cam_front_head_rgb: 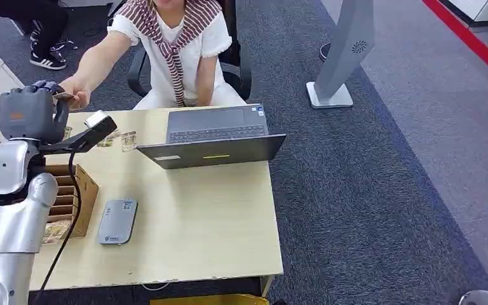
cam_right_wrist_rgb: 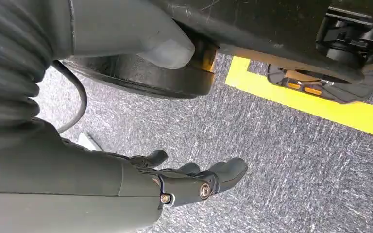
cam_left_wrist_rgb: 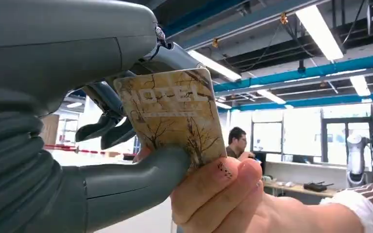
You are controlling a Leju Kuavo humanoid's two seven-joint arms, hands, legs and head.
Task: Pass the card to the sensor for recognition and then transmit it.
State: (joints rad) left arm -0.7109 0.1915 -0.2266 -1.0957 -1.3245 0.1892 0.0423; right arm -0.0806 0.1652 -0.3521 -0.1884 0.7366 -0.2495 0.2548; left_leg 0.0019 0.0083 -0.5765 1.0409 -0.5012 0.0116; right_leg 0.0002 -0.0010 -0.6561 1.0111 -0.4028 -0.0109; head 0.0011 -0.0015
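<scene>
Beyond table (cam_front_head_rgb: pixel 184 248) far edge | left hand (cam_left_wrist_rgb: pixel 126 141) pinching card (cam_left_wrist_rgb: pixel 175 116), person's hand (cam_left_wrist_rgb: pixel 223 194) also gripping | right hand (cam_right_wrist_rgb: pixel 194 179) hanging loosely open, empty | handover finishing, release remaining

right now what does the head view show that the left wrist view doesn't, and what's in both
Head view only: the table, the open laptop, the grey sensor and the cardboard box.

Left wrist view only: the card's printed face and the ceiling lights.

Both: the left hand holding the card, with the person's hand on it.
</scene>
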